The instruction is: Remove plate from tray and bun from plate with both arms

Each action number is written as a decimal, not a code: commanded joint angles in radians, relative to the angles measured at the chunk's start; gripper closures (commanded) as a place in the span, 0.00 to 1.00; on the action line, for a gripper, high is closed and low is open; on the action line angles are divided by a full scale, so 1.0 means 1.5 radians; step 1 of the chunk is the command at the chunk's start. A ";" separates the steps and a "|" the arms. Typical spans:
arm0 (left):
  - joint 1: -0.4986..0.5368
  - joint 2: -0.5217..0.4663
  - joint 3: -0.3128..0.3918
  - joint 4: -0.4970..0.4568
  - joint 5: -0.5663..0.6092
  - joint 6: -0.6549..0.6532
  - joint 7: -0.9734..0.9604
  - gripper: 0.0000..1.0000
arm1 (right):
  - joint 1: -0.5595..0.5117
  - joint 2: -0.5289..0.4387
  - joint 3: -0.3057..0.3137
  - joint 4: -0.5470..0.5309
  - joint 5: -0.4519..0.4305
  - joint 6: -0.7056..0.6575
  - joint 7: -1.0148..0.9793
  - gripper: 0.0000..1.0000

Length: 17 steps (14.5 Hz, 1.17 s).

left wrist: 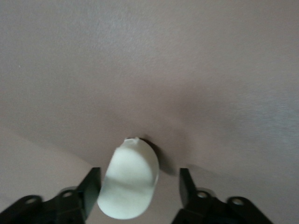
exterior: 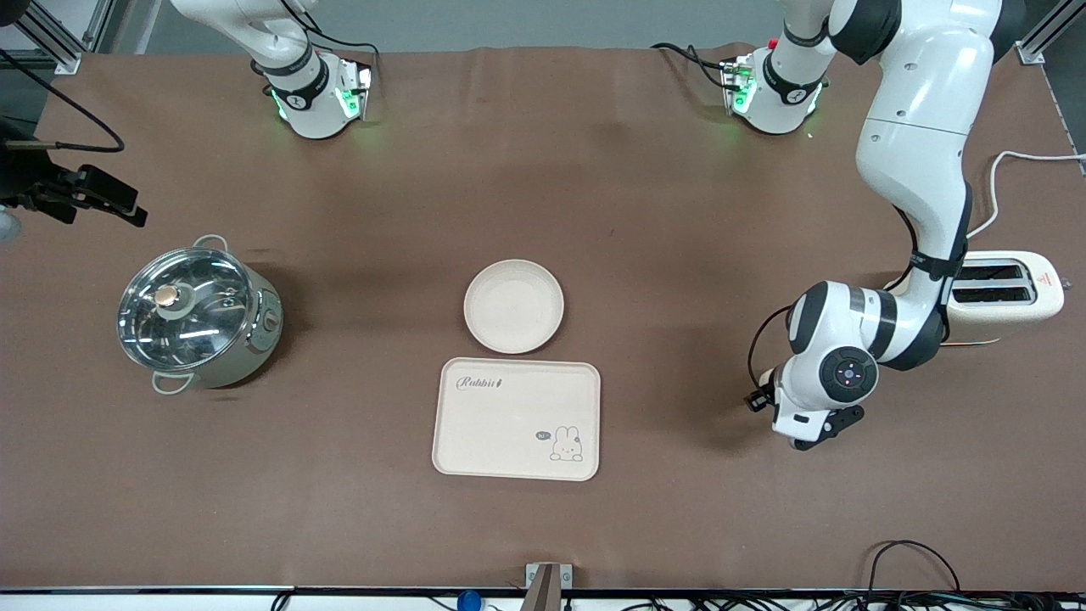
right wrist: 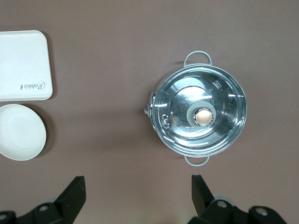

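Note:
The bun (left wrist: 129, 184) is a small pale cream lump lying on the brown table. My left gripper (left wrist: 140, 179) is open and down at the table around it. One finger (left wrist: 91, 186) is close against the bun and the other (left wrist: 187, 186) stands apart. In the front view the left hand (exterior: 806, 424) is low over the table at the left arm's end and hides the bun. The round cream plate (exterior: 513, 305) lies mid-table, just beyond the edge of the rabbit tray (exterior: 516, 417) farther from the camera. My right gripper (right wrist: 138, 186) is open and empty, high over bare table, and waits.
A steel pot with a glass lid (exterior: 195, 316) stands at the right arm's end, also in the right wrist view (right wrist: 201, 116). A cream toaster (exterior: 1005, 293) stands at the left arm's end beside the left arm. My cabled right gripper juts in above the pot.

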<state>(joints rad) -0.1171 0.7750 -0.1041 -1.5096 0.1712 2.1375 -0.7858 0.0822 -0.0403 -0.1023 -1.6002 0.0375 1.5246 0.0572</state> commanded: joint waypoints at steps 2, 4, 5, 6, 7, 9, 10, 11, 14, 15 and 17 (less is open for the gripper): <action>0.006 -0.059 -0.014 0.001 -0.009 -0.020 -0.016 0.00 | 0.005 0.004 -0.001 0.019 -0.008 -0.004 0.005 0.00; 0.008 -0.111 -0.013 0.001 -0.017 -0.065 -0.004 0.00 | 0.004 0.006 -0.001 0.019 -0.008 -0.004 0.005 0.00; 0.008 -0.150 -0.013 -0.003 -0.019 -0.095 0.012 0.00 | 0.001 0.006 -0.001 0.019 -0.008 -0.004 0.005 0.00; 0.008 -0.182 -0.014 -0.003 -0.019 -0.125 0.021 0.00 | 0.000 0.007 -0.001 0.019 -0.008 -0.004 0.005 0.00; 0.008 -0.213 -0.013 -0.002 -0.019 -0.145 0.028 0.00 | 0.000 0.010 -0.001 0.018 -0.007 -0.004 0.005 0.00; 0.009 -0.279 -0.013 -0.001 -0.019 -0.168 0.049 0.00 | 0.000 0.011 -0.001 0.019 -0.007 -0.005 0.006 0.00; 0.009 -0.312 -0.011 -0.001 -0.019 -0.192 0.086 0.00 | -0.002 0.011 -0.001 0.018 -0.007 -0.004 0.006 0.00; 0.009 -0.344 -0.011 0.000 -0.020 -0.222 0.125 0.00 | -0.004 0.013 -0.002 0.017 -0.007 -0.004 0.006 0.00; 0.017 -0.424 -0.010 -0.001 -0.022 -0.298 0.260 0.00 | -0.005 0.013 -0.004 0.020 -0.009 -0.004 0.004 0.00; 0.033 -0.445 -0.013 -0.003 -0.031 -0.309 0.293 0.00 | -0.005 0.013 -0.004 0.020 -0.008 -0.003 0.005 0.00; 0.038 -0.482 -0.005 -0.013 -0.066 -0.339 0.355 0.00 | -0.005 0.013 -0.005 0.020 -0.009 -0.003 0.005 0.00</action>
<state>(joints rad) -0.0823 0.1150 -0.1149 -1.4799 0.1153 1.6562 -0.3456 0.0826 -0.0283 -0.1134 -1.5888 0.0342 1.5261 0.0578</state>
